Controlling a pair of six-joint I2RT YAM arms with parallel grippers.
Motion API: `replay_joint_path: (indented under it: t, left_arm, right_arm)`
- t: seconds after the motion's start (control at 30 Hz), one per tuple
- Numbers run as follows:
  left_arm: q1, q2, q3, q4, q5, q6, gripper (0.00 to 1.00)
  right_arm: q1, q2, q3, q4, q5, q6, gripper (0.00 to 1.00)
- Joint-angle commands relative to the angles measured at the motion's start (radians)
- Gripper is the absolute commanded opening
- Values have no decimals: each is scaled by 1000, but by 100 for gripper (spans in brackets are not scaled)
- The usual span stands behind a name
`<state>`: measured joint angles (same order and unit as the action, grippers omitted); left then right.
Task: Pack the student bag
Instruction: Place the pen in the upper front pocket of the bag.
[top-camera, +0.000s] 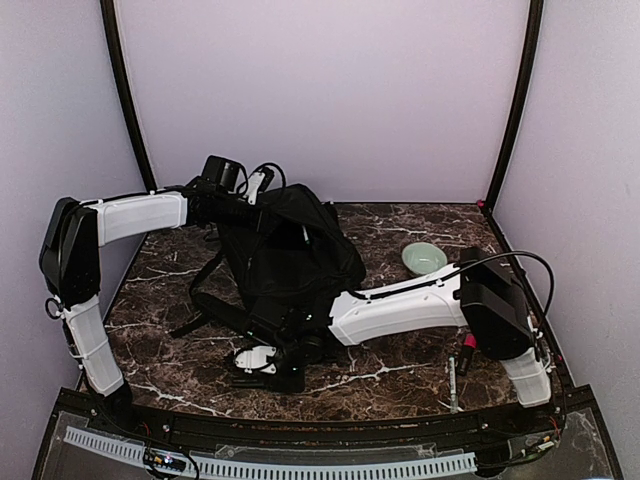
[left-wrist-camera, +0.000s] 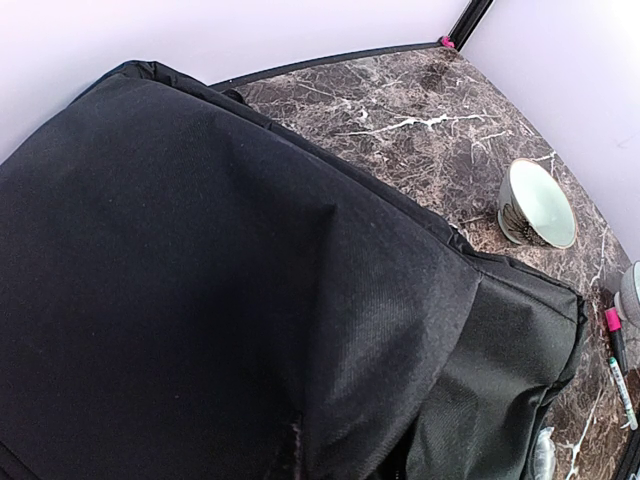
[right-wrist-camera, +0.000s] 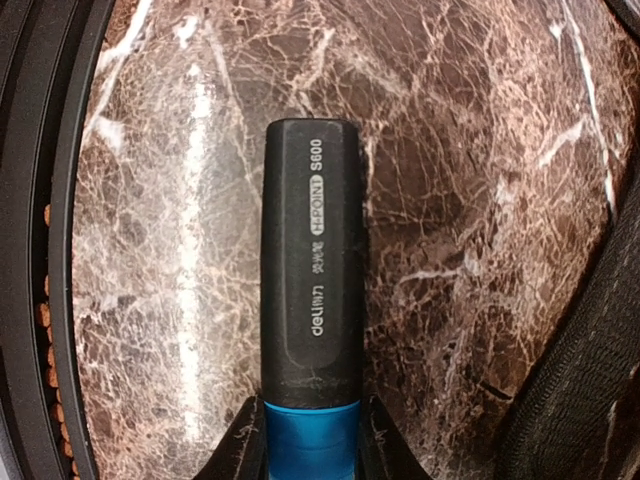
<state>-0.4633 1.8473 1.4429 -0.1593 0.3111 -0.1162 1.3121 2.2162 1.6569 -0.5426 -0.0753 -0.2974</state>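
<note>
Right gripper (right-wrist-camera: 312, 430) clamped on highlighter (right-wrist-camera: 310, 250), black barrel out over tabletop (right-wrist-camera: 470, 150); blue cap cut off by frame edge. Left gripper (top-camera: 238, 198) closed at top of bag (top-camera: 290, 250); fingers hidden by fabric, can't tell what they pinch. Bag sits mid-tabletop, opening visible.

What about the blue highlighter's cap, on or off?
On: the highlighter wears its blue cap, seated flush against the black barrel, no tip showing.

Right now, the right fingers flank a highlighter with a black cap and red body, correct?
Not quite: the right wrist view shows the highlighter between the right fingers with a blue cap and a black body, not red.
</note>
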Motion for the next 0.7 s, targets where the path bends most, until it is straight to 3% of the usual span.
replay_joint_path:
  t: [0.0,0.17,0.33,0.67]
  left_arm:
    - [-14,-83,24,37,49,0,3]
    - [-15,-79,26,34,49,1,3]
    - [-17,-73,27,30,48,4,3]
    - [-17,-43,28,21,25,20,3]
  right_arm:
    - [-33,-49,-19,-97,-9,-12,23]
    - [-105,-214,-235,-133,22,-32,22]
    - [-224,-357,-390,-154,-70,-26,19]
    - [-366,-547,-389,-252,-235,-31,17]
